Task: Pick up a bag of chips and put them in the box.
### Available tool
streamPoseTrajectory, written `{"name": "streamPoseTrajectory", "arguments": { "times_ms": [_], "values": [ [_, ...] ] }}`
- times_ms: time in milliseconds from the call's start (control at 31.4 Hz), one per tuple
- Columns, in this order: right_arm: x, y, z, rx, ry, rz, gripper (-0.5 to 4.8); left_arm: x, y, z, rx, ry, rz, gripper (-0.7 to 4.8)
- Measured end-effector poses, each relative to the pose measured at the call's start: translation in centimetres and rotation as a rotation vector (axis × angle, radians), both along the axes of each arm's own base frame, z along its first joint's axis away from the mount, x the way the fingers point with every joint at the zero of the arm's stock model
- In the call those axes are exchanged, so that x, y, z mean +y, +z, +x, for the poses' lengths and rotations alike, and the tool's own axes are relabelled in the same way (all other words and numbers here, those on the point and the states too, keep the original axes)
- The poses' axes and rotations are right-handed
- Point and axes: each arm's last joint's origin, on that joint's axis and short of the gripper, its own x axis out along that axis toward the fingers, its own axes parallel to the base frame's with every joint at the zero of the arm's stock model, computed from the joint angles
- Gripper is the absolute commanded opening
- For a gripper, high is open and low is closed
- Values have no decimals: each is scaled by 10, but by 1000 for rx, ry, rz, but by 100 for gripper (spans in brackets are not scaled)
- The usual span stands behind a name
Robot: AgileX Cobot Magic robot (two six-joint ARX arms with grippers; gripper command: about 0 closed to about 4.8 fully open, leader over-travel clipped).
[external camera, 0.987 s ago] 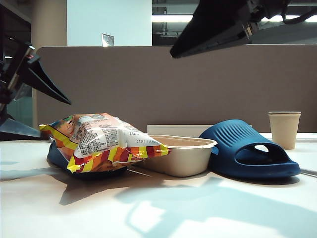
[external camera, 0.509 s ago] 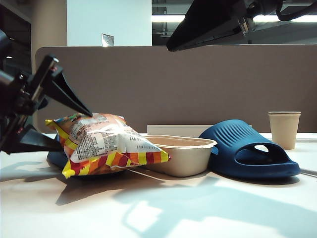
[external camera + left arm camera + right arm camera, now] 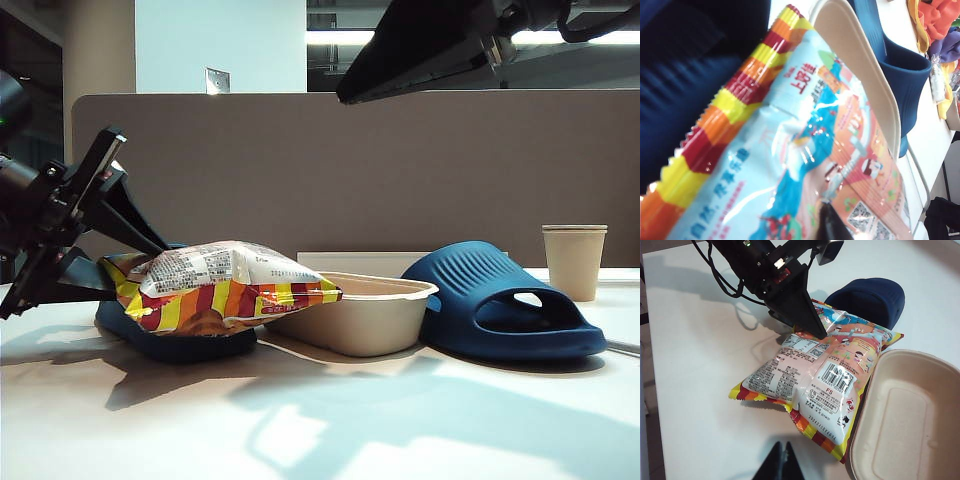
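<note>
The bag of chips (image 3: 225,290), striped red, yellow and orange, lies on a dark blue slipper (image 3: 170,342). Its right end reaches the rim of the beige box (image 3: 375,318). My left gripper (image 3: 135,270) straddles the bag's left end. Its upper finger (image 3: 812,325) presses into the bag (image 3: 825,375), and the lower one is under the bag's edge. In the left wrist view the bag (image 3: 805,150) fills about half the frame, with one dark fingertip (image 3: 830,225) on it. My right gripper (image 3: 345,97) hangs high above the box, shut and empty (image 3: 781,446).
A second blue slipper (image 3: 500,305) lies right of the box, touching its rim. A tan paper cup (image 3: 574,260) stands at the far right. A grey partition wall (image 3: 350,170) runs behind the table. The box (image 3: 905,415) holds nothing.
My left gripper has come in from the left and down onto the bag's end, and its jaws have closed in. The bag now sits flatter. The right arm has barely moved.
</note>
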Motion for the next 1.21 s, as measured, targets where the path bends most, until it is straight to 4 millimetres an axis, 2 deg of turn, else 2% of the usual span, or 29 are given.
{"name": "streamPoseTrajectory", "arguments": {
  "times_ms": [414, 446, 541, 1209],
  "values": [
    [-1, 0, 2, -16, -49, -18, -5, -1, 1, -1, 5, -33, -34, 208],
    [-1, 0, 2, -16, -49, -19, -5, -1, 1, -1, 5, -34, -35, 198],
    [-1, 0, 2, -25, -63, -26, -5, -1, 1, -1, 4, -35, -35, 117],
    [-3, -1, 4, -66, -131, -65, -5, -1, 2, -1, -2, -65, -68, 115]
  ]
}}
